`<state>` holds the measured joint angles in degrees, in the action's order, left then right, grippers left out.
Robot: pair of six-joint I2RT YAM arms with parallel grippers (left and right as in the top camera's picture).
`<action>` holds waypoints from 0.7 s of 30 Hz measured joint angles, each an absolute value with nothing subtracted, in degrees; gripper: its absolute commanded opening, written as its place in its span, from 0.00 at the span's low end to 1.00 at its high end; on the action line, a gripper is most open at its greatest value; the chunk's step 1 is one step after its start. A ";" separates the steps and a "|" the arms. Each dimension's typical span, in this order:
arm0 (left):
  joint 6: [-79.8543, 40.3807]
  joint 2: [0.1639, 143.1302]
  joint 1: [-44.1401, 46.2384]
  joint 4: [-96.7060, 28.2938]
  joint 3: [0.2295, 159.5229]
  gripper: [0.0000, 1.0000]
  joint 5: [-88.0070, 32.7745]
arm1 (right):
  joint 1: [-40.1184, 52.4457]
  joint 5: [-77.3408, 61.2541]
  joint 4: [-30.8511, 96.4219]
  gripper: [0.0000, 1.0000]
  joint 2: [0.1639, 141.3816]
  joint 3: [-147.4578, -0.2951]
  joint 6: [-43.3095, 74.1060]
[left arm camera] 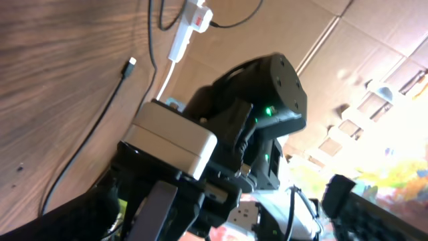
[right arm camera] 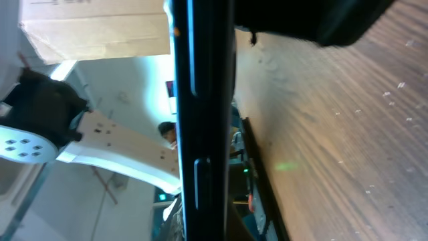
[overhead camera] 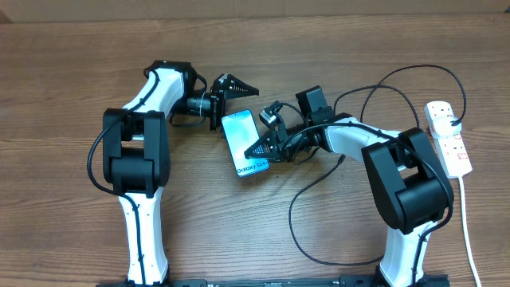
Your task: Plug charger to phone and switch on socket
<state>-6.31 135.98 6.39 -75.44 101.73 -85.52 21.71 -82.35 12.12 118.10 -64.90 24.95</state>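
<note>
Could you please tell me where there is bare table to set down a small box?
Free: the table left of the left arm, and the front middle between that arm and the cable loop. Crowded: around the phone, and the right side with cable and power strip.

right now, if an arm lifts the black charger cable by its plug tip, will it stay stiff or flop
Likely floppy: the charger cable is thin and lies in loose loops on the table, so it should sag and trail. Probably light, too. Its plug tip is small, so it may twist in a grip.
</note>
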 measured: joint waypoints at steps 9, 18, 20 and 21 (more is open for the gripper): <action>2.33 135.98 6.22 -81.25 101.82 0.72 -86.00 | 21.37 -82.17 7.88 0.04 118.08 -65.39 29.80; 6.02 135.98 4.91 -80.93 102.06 0.59 -86.17 | 21.96 -80.53 -0.69 0.04 117.91 -65.41 42.26; 6.61 135.98 4.82 -80.77 102.06 0.48 -86.13 | 22.02 -80.53 -2.02 0.04 117.75 -65.41 44.47; 6.90 135.98 4.78 -80.75 102.06 0.44 -86.11 | 22.00 -80.58 -2.44 0.04 117.64 -65.41 45.30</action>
